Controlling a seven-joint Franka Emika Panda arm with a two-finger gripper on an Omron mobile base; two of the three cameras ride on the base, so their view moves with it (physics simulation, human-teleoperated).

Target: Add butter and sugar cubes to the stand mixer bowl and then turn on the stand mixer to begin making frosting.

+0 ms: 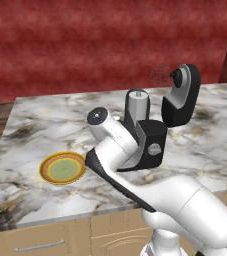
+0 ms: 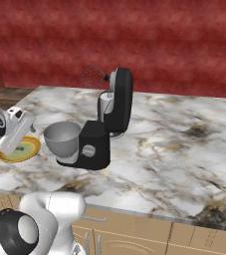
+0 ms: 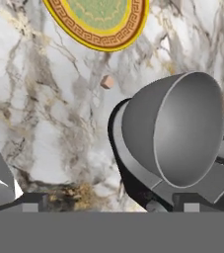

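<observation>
Wide-open jaws hold nothing beside the stand mixer bowl [image 3: 182, 133].

Base views flank the stand mixer [image 1: 157, 125]; hand view close above.

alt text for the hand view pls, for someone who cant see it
Looking down at a marble counter, a deep grey stand mixer bowl sits on the mixer's black base at right. A tiny pale sugar cube lies on the counter between the bowl and a yellow-rimmed green plate at the top edge.
</observation>
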